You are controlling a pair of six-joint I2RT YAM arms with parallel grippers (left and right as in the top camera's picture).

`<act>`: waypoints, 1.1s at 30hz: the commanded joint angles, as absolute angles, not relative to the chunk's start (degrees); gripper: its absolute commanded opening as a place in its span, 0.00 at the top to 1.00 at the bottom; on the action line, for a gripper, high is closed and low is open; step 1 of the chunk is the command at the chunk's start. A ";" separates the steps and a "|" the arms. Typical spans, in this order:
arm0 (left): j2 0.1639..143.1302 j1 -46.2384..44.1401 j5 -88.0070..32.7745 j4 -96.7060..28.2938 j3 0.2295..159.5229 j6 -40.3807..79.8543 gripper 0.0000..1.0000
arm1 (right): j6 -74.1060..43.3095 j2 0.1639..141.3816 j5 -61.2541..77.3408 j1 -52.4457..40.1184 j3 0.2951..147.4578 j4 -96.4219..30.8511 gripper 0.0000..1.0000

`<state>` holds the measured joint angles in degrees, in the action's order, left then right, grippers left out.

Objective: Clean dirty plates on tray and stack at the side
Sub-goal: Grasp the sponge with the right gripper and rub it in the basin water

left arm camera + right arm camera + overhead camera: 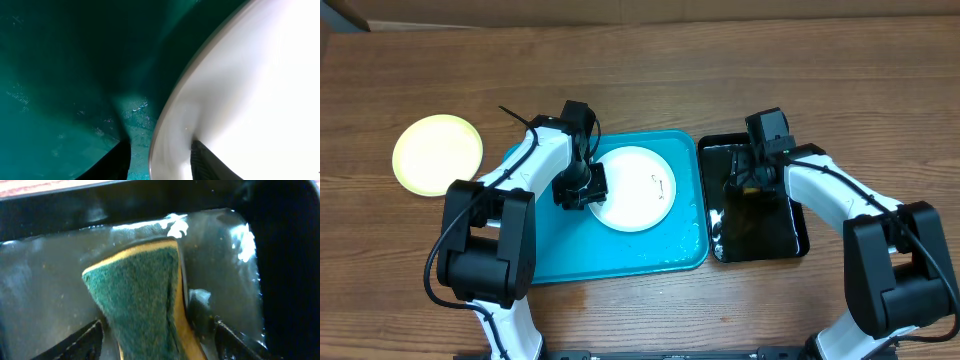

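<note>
Yellow-green plate sits aside on the table, looking done, while the white plate, smudged, lies on the turquoise tray — jaws of the left gripper astride its rim, those of the right gripper flanking the sponge in the black tray, neither grip certain.

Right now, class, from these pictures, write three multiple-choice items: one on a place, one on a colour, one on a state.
1. Where is the yellow-green plate? A on the bare table B on a tray C on another plate
2. The sponge between the right hand's fingers is faced in: A red B green C white
3. The black tray's floor is: A dry B wet C cracked
Key: 1 A, it lies left of the turquoise tray; 2 B, green scouring face; 3 B, foam and water glisten.
</note>
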<state>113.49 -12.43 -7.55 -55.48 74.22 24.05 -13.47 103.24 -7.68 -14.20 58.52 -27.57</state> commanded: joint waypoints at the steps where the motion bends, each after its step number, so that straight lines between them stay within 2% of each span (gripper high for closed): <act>1: 115.83 -12.88 -6.85 -55.20 73.65 24.84 0.58 | -13.41 102.78 -7.70 -14.06 55.96 -23.94 0.43; 3: 115.83 -12.88 -6.85 -55.22 73.65 24.84 0.58 | -13.43 102.78 -7.68 -14.09 55.88 -23.94 0.61; 5: 115.83 -12.88 -6.85 -55.24 73.65 24.84 0.58 | -13.41 102.76 -7.70 -14.09 55.92 -24.25 0.65; 7: 115.83 -12.88 -6.85 -55.22 73.65 24.84 0.57 | -13.41 102.76 -7.70 -14.09 56.40 -24.14 0.58; 8: 115.83 -12.88 -6.85 -55.22 73.65 24.84 0.56 | -13.41 102.76 -7.70 -14.09 56.82 -24.16 0.40; 10: 115.83 -12.88 -6.85 -55.22 73.65 24.84 0.55 | -13.39 102.76 -7.73 -14.06 57.43 -23.90 0.27; 12: 115.83 -12.88 -6.85 -55.20 73.65 24.84 0.55 | -13.26 102.76 -7.92 -14.06 57.43 -22.81 0.24; 15: 115.83 -12.88 -6.85 -55.18 73.65 24.84 0.55 | -13.21 102.91 -7.90 -14.09 57.06 -21.12 0.26; 17: 115.83 -12.88 -6.85 -55.18 73.65 24.84 0.55 | -13.23 103.00 -7.90 -14.06 56.23 -19.79 0.33; 19: 115.83 -12.88 -6.85 -55.18 73.65 24.86 0.57 | -13.23 103.00 -7.90 -14.09 55.31 -18.87 0.47; 21: 115.83 -12.88 -6.85 -55.16 73.65 24.84 0.58 | -13.21 103.00 -7.90 -14.09 55.29 -18.90 0.81; 22: 115.83 -12.88 -6.85 -55.13 73.65 24.86 0.58 | -13.21 102.89 -7.90 -14.09 55.42 -18.87 0.95; 33: 115.83 -12.88 -6.90 -55.22 73.65 24.45 0.60 | -13.28 89.49 -7.22 -14.09 63.09 -32.53 0.96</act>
